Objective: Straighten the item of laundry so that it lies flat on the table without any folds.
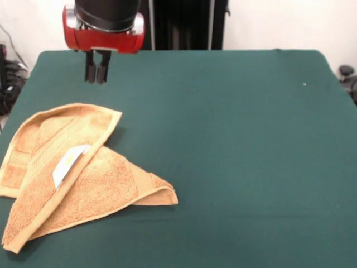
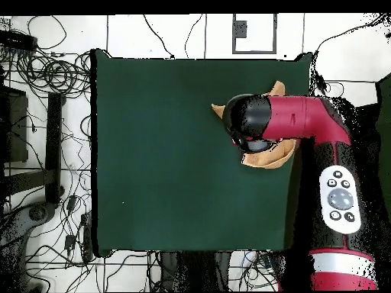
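- One end effector (image 1: pixel 96 72) hung from the red and black arm (image 1: pixel 105 25) in the front view, its two dark fingers (image 1: pixel 89 70) pressed together with nothing between them.
- It was poised above the surface (image 1: pixel 234 145), clear of the felt, high over the far part of the towel (image 1: pixel 72 176) and not touching it.
- In the overhead view the arm's rounded head (image 2: pixel 248 122) covered the end effector entirely (so its tips could not be seen from there), and the red arm ran off toward the bottom right.
- The towel lay near the left edge of the surface in the front view, towards the near corner, and it was not flat.
- Its upper layer was doubled over on a diagonal, making a long band from the far rounded corner down to the near left point; a triangular flap stuck out to the right from beneath it.
- Woven border bands ran along the folded layer, and a small white-yellow tag (image 1: pixel 70 163) sat on top, roughly at the towel's middle.
- Seen from overhead, only tan scraps of the towel (image 2: pixel 263 159) showed round the arm, close to the right edge of the surface (image 2: pixel 168 152).
- Most of the dark green surface was bare, apart from a tiny pale speck (image 1: pixel 304 84) far to the right in the front view.
- Cables (image 2: pixel 46 72) lay tangled on the floor beside the surface in the overhead view.
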Robot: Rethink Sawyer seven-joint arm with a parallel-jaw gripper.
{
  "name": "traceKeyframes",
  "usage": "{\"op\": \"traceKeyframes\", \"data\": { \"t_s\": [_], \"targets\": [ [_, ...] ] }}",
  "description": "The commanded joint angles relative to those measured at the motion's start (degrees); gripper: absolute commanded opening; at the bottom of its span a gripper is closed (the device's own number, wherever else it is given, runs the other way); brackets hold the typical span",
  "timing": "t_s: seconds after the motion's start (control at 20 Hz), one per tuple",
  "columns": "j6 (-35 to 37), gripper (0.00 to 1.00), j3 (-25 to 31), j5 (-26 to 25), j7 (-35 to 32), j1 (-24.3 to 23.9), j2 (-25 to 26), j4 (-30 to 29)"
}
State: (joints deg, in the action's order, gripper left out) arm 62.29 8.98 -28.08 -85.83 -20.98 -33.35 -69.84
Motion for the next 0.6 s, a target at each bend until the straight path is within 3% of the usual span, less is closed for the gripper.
{"op": "traceKeyframes", "data": {
  "t_s": [0.05,0.6],
  "targets": [
    [2.89,0.00,4.62,3.82,-2.62,1.04,7.63,2.77],
    [9.04,0.00,5.13,6.34,0.96,0.91,9.27,10.34]
  ]
}}
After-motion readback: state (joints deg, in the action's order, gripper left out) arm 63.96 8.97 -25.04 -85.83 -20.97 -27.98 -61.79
